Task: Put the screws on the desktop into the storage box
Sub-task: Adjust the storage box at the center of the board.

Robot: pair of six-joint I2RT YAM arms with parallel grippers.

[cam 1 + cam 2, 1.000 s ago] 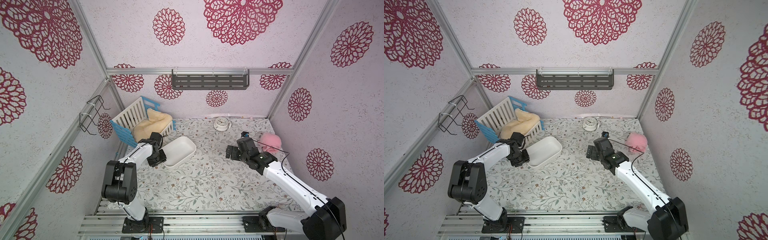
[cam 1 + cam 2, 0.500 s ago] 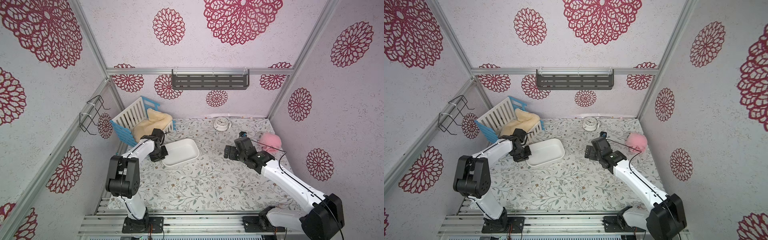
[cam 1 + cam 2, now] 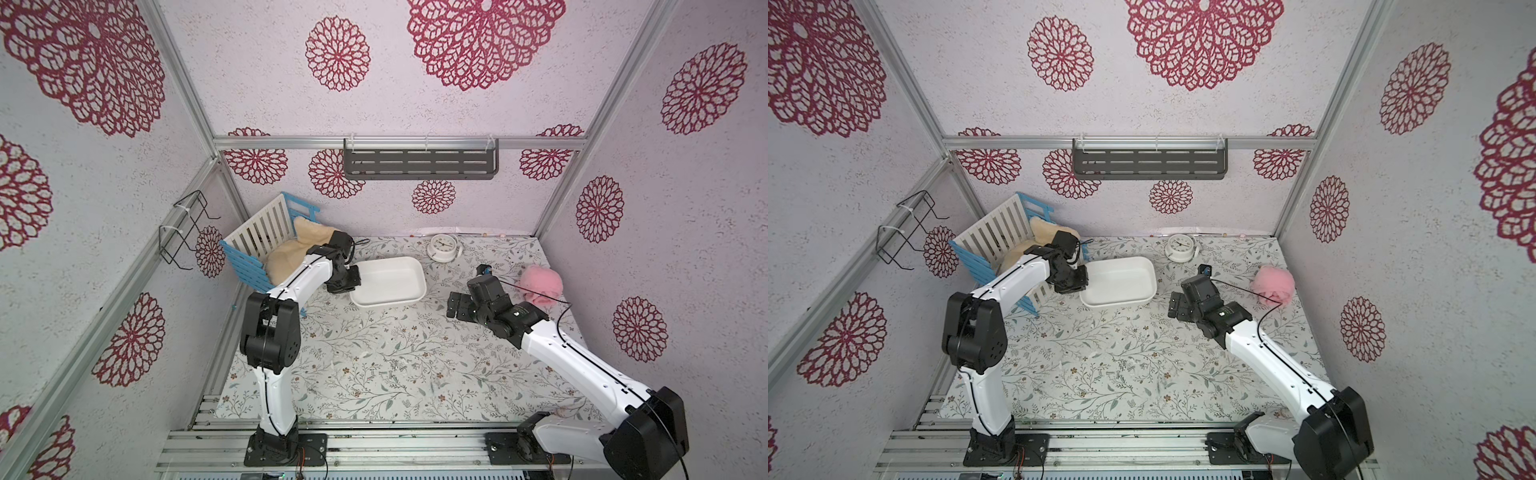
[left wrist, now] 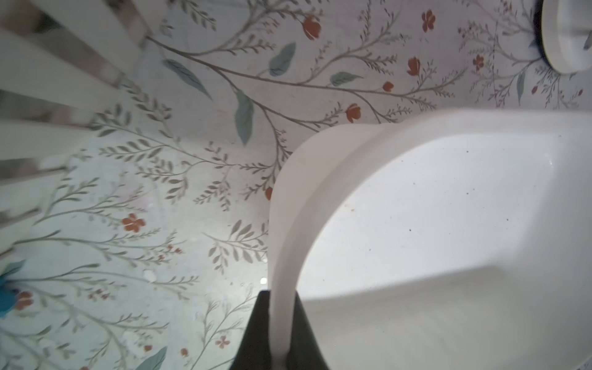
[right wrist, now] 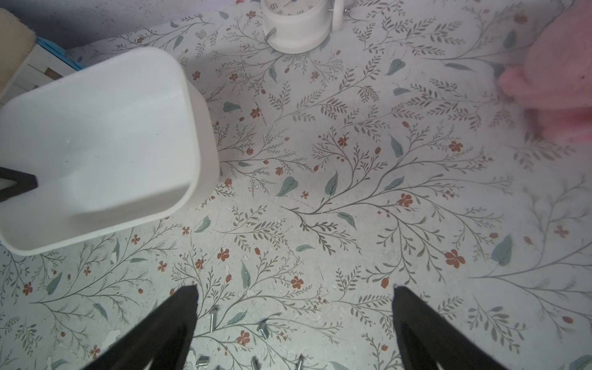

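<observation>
The storage box (image 3: 390, 282) (image 3: 1119, 282), a white tub, sits at the back left of the desktop (image 3: 374, 332). My left gripper (image 3: 355, 282) (image 3: 1084, 282) (image 4: 281, 293) is shut on the box's left wall (image 4: 282, 224), one finger on each side. Whether the box is lifted I cannot tell. Its inside shows no screws. Several small silver screws (image 3: 395, 365) (image 3: 1125, 368) lie scattered on the desktop near the front middle. My right gripper (image 3: 454, 306) (image 3: 1176, 307) (image 5: 294, 288) hovers open to the right of the box, with screws (image 5: 213, 317) below it.
A blue-and-white slatted crate with cream fleece (image 3: 266, 245) stands just left of the box. A white alarm clock (image 3: 442, 247) is at the back. A pink fluffy ball (image 3: 540, 284) lies behind my right arm. A grey shelf (image 3: 419, 164) hangs on the back wall.
My left gripper closed on the box's wall. The box turned from a slant to lie level and shifted right and back. My right gripper stayed in place, still open.
</observation>
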